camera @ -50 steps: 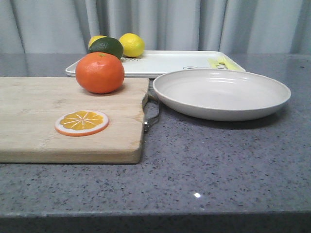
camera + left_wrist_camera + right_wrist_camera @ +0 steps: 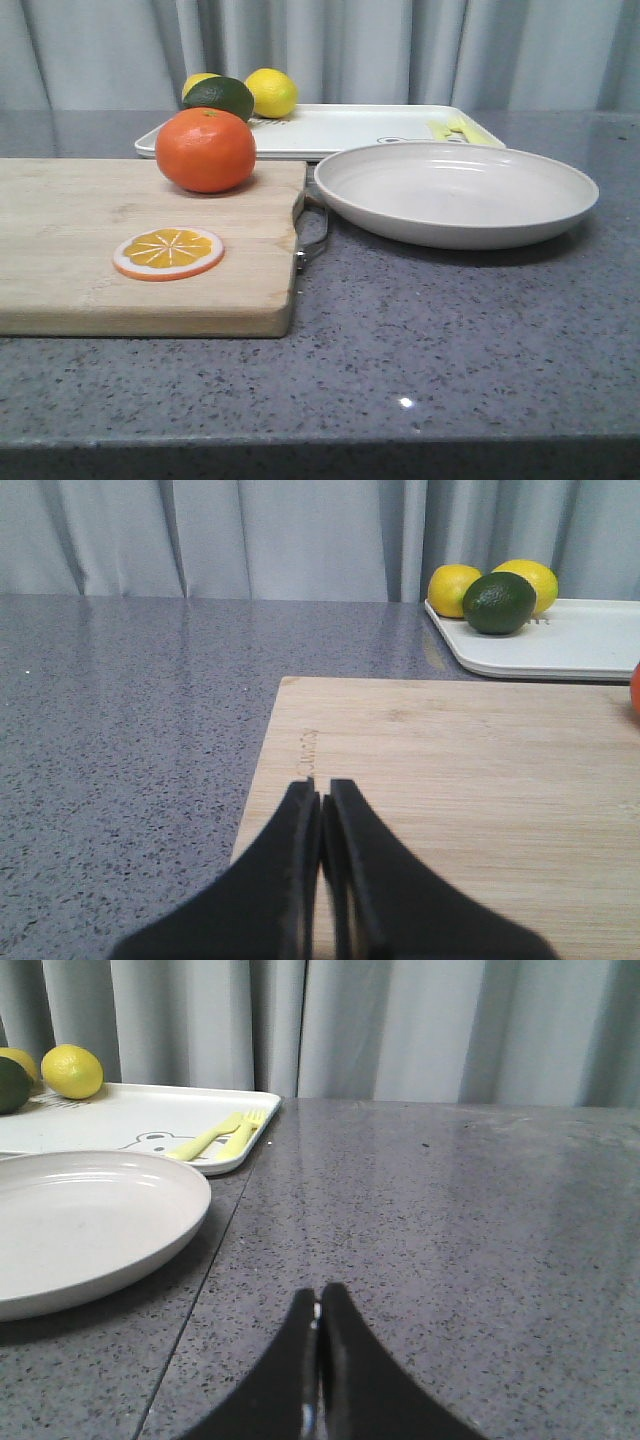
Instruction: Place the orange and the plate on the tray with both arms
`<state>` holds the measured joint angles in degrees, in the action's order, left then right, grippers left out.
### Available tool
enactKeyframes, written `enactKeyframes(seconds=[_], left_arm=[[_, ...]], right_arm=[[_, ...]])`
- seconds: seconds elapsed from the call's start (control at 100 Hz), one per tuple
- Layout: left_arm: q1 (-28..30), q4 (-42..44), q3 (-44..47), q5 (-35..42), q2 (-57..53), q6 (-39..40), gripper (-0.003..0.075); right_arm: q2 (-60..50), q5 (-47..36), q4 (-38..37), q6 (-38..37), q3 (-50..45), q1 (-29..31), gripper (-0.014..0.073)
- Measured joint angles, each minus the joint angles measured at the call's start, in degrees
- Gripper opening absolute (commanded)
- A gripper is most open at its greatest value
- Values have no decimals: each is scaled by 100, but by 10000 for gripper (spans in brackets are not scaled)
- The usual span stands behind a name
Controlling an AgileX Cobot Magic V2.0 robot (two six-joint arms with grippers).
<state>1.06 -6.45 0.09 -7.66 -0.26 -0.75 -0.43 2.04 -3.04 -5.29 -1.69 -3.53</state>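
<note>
While resting on far right part of board [image 2: 140, 245], orange [image 2: 205, 150] sits just behind orange slice [image 2: 168, 252]. Plate [image 2: 456, 192] on table [image 2: 450, 340] right of board, just in front of tray [image 2: 340, 128], both well apart from jaws. Tray at far side, holding lime [image 2: 220, 96], two lemons [image 2: 271, 92] at left end, yellow fork and spoon [image 2: 448, 128] at right end. Left jaws [image 2: 321, 810] pressed together, empty, over near left board edge. Right jaws [image 2: 318, 1315] pressed together, empty, over bare table right of plate.
</note>
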Motion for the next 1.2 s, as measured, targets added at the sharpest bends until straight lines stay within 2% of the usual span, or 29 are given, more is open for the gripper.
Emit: enactKeyframes(seconds=[0.69,0.79,0.95,1.199], left_arm=[[0,0,-13,132,0,0,-20],[0,0,-76,141,0,0,-20],[0,0,-545,152,132,0,-20],[0,0,-1544,185,1267,0,-20]], right_arm=[[0,-159,0,0,0,2,-66],[0,14,-28,0,132,2,-66],[40,246,-115,0,468,2,-66],[795,300,-126,0,1115,2,-65]])
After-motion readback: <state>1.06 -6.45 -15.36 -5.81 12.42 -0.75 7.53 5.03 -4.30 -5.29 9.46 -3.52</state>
